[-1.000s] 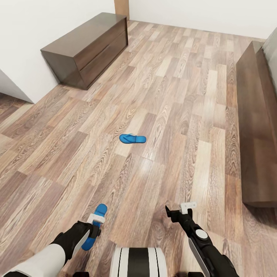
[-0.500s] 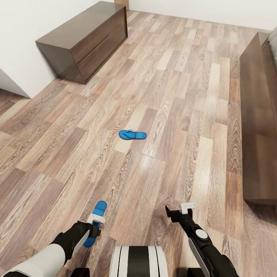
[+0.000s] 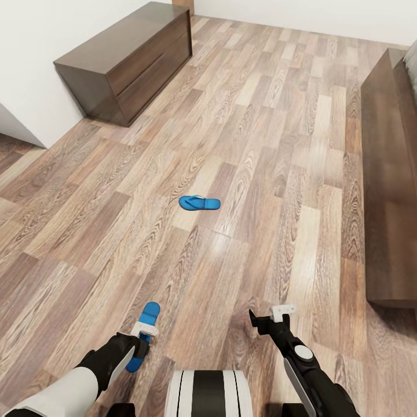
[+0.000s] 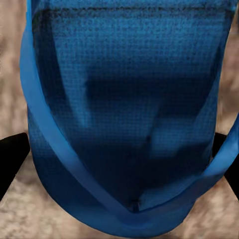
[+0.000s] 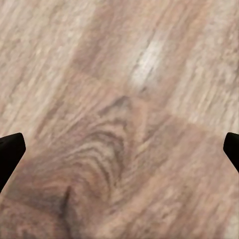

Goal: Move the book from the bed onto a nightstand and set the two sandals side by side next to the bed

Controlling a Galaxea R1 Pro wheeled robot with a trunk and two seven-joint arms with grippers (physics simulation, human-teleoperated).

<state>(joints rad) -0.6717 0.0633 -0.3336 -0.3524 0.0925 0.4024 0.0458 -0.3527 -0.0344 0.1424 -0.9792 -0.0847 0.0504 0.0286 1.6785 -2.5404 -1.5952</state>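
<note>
Nothing but the left gripper's fingers, closing in on a sandal, has shifted over the last half second, though a second ago the whole head view sat slightly differently, which is the camera's move and not the things'. One bright blue sandal (image 3: 199, 202), flat and narrow with a thin thong strap, lies on the wood-plank floor (image 3: 260, 174), whose boards show strong swirling grain in tan, grey and brown. The other sandal (image 3: 145, 333) is clamped in the left gripper (image 3: 143, 335), still down on the floor near the robot's trunk, its rounded end pointing away. The left wrist view adds what the head view cannot: the held sandal's (image 4: 124, 114) woven, finely dimpled sole and its smooth straps meeting in a V, with the dark fingers (image 4: 12, 159) at either side. The right gripper (image 3: 269, 318) is spread wide and holds nothing; the right wrist view shows its dark fingertips (image 5: 10, 152) at the far edges with blurred plank grain between. A long, low, dark-brown wooden dresser (image 3: 124, 58) stands against the white wall, and the bed's dark wooden frame (image 3: 388, 191) runs along the right.
</note>
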